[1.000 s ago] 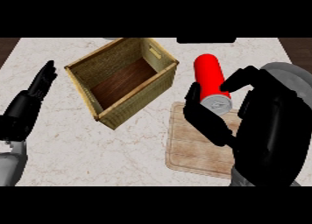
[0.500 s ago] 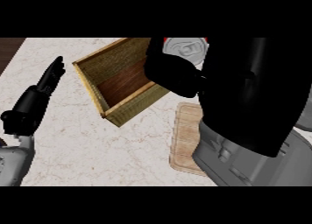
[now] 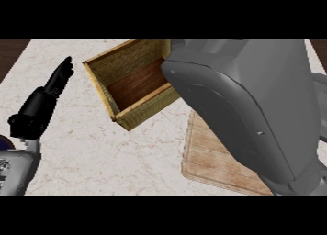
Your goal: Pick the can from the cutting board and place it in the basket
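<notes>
Grey forearm (image 3: 254, 110) over basket (image 3: 119, 73)

The grey right forearm (image 3: 254, 110) fills the right side, hiding the can, the right hand, the basket's (image 3: 102, 85) right part and much of the cutting board (image 3: 210, 160).

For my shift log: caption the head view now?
Right forearm spans basket, hiding the can; left robot hand rests open.
</notes>
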`<act>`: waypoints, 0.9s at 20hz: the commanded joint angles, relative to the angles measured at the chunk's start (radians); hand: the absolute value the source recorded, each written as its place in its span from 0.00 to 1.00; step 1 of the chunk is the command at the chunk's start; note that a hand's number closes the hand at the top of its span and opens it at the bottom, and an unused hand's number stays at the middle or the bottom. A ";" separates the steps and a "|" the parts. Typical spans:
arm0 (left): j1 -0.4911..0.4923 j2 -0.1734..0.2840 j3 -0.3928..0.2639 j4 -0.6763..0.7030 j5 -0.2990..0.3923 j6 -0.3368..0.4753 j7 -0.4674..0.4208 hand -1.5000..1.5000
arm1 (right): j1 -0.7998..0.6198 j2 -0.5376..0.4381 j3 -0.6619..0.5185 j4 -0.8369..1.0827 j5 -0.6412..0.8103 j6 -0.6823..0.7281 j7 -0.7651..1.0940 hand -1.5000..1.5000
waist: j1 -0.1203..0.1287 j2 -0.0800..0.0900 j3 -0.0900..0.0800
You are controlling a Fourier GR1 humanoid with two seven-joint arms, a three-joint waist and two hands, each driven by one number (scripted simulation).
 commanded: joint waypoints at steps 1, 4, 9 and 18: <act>-0.026 -0.005 -0.008 -0.004 0.004 -0.010 0.030 0.50 | -0.148 0.008 -0.076 0.201 -0.074 -0.016 0.193 1.00 | 0.010 0.002 0.001; -0.023 -0.015 -0.008 -0.017 -0.008 0.010 0.040 0.50 | -0.195 0.008 -0.104 0.322 -0.108 -0.030 0.197 1.00 | 0.013 0.001 0.001; 0.028 -0.023 -0.025 0.003 -0.017 -0.005 -0.024 0.50 | -0.217 0.008 -0.129 0.465 -0.189 -0.077 0.220 1.00 | 0.010 0.000 0.000; 0.011 -0.016 0.001 0.008 -0.020 0.005 -0.014 0.50 | -0.342 0.008 -0.091 0.778 -0.169 0.056 0.206 1.00 | -0.012 -0.003 0.001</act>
